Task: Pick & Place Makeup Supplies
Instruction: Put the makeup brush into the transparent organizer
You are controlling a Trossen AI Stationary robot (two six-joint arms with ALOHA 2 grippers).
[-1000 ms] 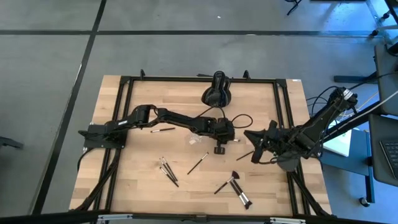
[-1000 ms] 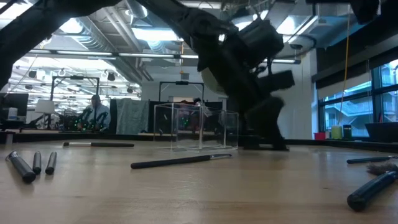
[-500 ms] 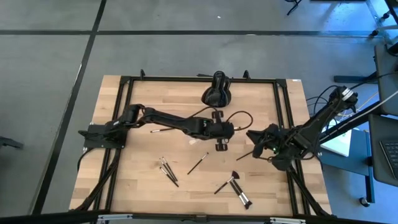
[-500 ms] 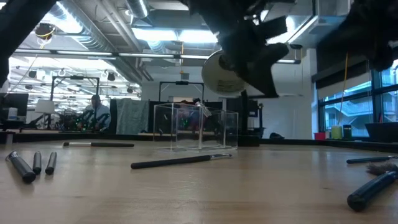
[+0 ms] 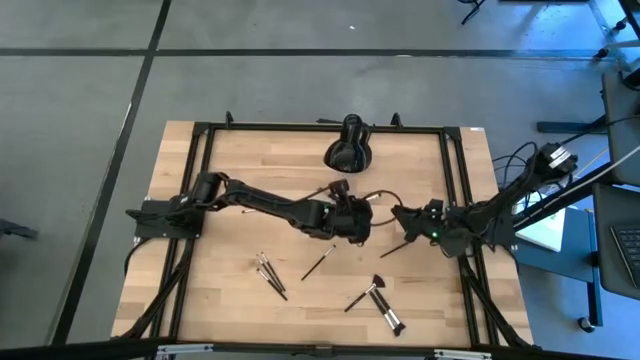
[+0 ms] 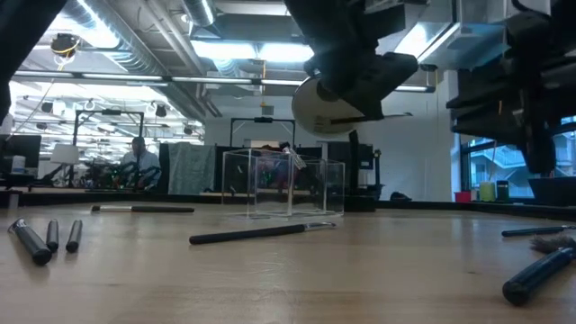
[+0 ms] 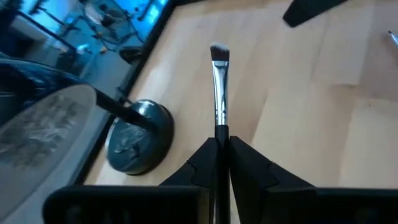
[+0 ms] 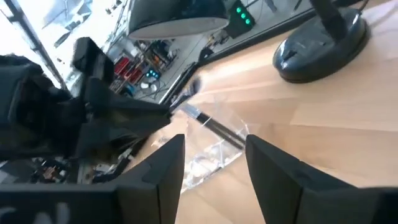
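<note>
My left gripper (image 5: 366, 212) hangs over the table's middle, shut on a thin makeup brush (image 7: 219, 81) with a dark handle, silver ferrule and small dark tip. Its fingers point toward the table's right. My right gripper (image 5: 399, 214) faces it from the right, open, with its fingers (image 8: 166, 168) apart and short of the brush's tip. The clear organiser tray (image 6: 283, 184) stands on the table below and behind the left gripper. Other makeup supplies lie flat on the near half: a cluster (image 5: 270, 274), a single brush (image 5: 318, 262) and two fluffy ones (image 5: 375, 298). My left gripper pinches the brush's dark handle (image 7: 219, 138) between its two fingers. The fingers lie along the brush, which sticks out ahead of them with its bristle end (image 7: 219, 53) toward the table's right. The brush (image 6: 373, 117) is lifted clear and nearly level.
A large black rounded object on a round base (image 5: 350, 150) stands at the far edge, beside the left gripper's path. One more brush (image 5: 262, 209) lies under the left arm. A black frame rail (image 5: 200, 180) borders the table. A person (image 6: 139, 162) sits in the room beyond.
My left gripper has risen from the table beside the clear tray, carrying the brush, and has turned so that it points toward the table's right. My right gripper has come down lower over the table and opened.
</note>
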